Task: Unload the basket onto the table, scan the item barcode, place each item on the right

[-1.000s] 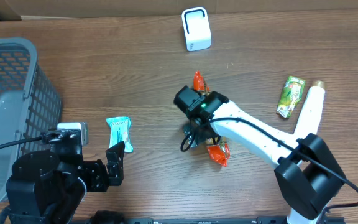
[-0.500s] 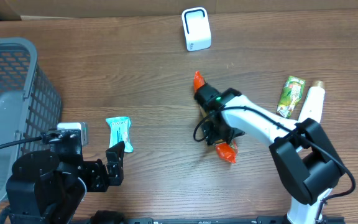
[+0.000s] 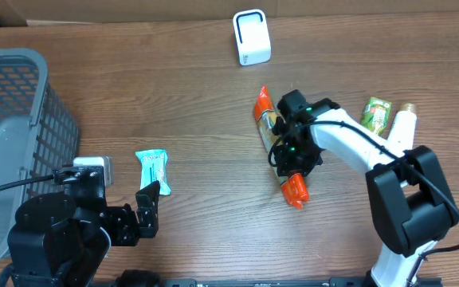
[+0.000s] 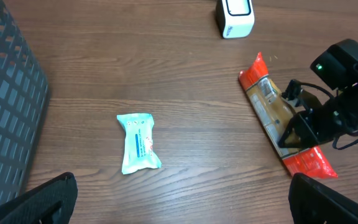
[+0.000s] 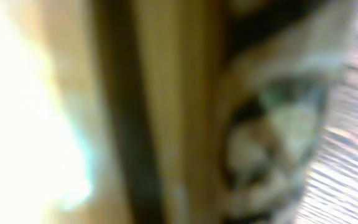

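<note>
The item, a long snack pack (image 3: 272, 119) with orange-red ends and a tan middle, lies slanted on the wooden table right of centre. My right gripper (image 3: 288, 159) sits across its lower half, jaws closed on it; the left wrist view shows the black fingers (image 4: 289, 132) pinching the snack pack (image 4: 263, 99). The right wrist view is only a close blur of the snack pack's wrapper (image 5: 185, 112). A white scanner (image 3: 251, 37) stands at the far edge. My left gripper (image 4: 185, 208) hangs open near the front left, with nothing between its fingers.
A teal packet (image 3: 151, 170) lies just ahead of the left gripper (image 3: 143, 214). The grey mesh basket (image 3: 14, 119) fills the left side. A green pouch (image 3: 373, 121) lies at the right, beside the right arm.
My right gripper swung rightward and closed on the snack pack, which shifted right and turned with it. The left arm and the teal packet stayed put.
</note>
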Robot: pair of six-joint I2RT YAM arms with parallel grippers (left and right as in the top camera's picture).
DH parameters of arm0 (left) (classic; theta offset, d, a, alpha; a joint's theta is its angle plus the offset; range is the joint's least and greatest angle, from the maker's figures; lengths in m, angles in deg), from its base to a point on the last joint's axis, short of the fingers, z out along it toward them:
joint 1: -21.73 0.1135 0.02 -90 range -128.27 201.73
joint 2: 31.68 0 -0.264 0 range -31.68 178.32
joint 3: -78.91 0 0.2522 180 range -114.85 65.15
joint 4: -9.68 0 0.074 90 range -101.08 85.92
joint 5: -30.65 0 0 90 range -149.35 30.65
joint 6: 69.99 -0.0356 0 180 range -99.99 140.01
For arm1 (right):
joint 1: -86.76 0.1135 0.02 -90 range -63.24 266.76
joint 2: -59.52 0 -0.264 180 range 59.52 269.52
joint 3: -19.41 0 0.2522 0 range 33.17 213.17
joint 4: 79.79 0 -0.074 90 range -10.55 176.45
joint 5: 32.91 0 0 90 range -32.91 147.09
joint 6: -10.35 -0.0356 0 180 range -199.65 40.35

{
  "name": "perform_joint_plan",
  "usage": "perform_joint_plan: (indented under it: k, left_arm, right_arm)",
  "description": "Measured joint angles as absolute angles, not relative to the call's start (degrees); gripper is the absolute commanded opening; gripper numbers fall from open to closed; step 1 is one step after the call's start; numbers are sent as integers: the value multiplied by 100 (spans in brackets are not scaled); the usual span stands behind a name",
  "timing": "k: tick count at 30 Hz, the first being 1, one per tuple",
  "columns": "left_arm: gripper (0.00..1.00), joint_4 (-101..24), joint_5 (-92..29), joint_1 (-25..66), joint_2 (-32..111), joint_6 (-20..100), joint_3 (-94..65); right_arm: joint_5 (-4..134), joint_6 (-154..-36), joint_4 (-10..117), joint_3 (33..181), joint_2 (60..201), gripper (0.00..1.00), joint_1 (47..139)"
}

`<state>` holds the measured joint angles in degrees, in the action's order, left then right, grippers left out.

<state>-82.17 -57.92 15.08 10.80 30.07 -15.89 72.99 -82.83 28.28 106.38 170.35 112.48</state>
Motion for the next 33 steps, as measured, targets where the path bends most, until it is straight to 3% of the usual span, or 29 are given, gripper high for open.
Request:
perform_joint_plan:
  k: [11, 21, 27, 33]
  left_arm:
    - [100, -8217, -5792, 1508, 1080, 3007, -1589]
    - [100, -8217, -5792, 1508, 1080, 3007, -1589]
    - [100, -8217, -5792, 1508, 1080, 3007, -1589]
    - [100, -8219, -5792, 1508, 1080, 3007, -1589]
  right_arm:
    - [9299, -7065, 2644, 10640, 15765, 4, 10979]
    - [9765, -6923, 2482, 10655, 14762, 3, 10957]
    - [9046, -7575, 2178, 11005, 14725, 3, 10968]
    - [7256, -8149, 994, 13984, 15492, 4, 11130]
